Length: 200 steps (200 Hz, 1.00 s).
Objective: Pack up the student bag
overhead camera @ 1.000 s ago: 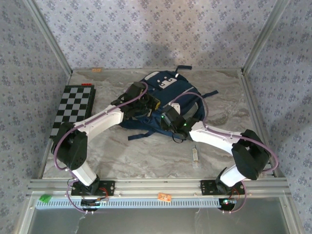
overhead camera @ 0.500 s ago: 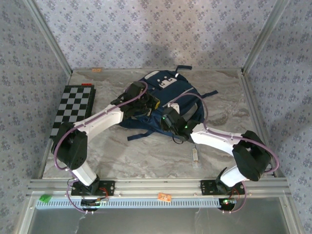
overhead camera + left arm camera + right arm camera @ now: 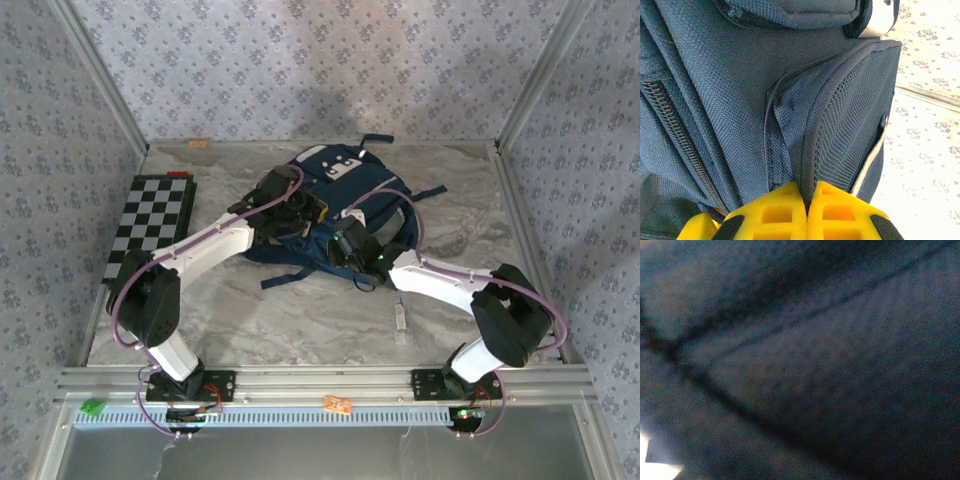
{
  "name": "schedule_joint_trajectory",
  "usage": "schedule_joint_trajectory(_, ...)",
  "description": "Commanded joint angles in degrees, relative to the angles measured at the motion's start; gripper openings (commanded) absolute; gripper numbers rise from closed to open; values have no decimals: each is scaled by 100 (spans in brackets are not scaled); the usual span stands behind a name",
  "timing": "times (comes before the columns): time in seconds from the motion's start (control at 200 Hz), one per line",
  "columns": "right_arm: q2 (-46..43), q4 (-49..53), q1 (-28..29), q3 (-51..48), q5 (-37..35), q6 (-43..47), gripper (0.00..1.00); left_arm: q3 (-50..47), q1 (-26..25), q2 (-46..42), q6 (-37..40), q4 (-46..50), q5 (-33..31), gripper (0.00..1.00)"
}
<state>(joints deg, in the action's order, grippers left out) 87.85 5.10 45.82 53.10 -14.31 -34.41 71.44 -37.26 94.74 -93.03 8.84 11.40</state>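
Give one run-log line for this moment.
left gripper: shut on backpack side pocket edge | right gripper: at backpack, jaws unclear

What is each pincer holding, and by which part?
The left pincer is shut on the student bag, pinching the edge of its mesh side pocket. Whether the right pincer holds anything cannot be told.

No readable text; white patch (image 3: 344,168) on the student bag (image 3: 312,172) and orange tag (image 3: 338,404) too small.

Checkerboard (image 3: 150,226); small pale object (image 3: 400,318) well apart
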Motion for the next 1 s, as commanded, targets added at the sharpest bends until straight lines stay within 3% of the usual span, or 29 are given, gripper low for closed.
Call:
schedule_joint_trajectory(0.0,100,-210,-78,342,-214,238,19,296,-201,-87,-39,-122,444,0)
schedule_joint_trajectory(0.145,-93,12,-82,382,-280,171,15,257,-164,-82,-3,-83,400,0)
schedule_joint_trajectory(0.46,-471,1467,-51,436,-141,-532,0,100,92,-160,246,194,51,0)
schedule_joint_trajectory(0.795,-777,2902,-174,432,-7,-639,0,222,288,-77,814,761,-242,0)
schedule_joint_trajectory(0.929,-992,3437,-375,321,-395,-287,0,224,521,-9,1131,938,-117,0)
schedule_joint_trajectory(0.994,-1076,3172,-546,184,-66,149,0,312,635,71,1350,981,6,0)
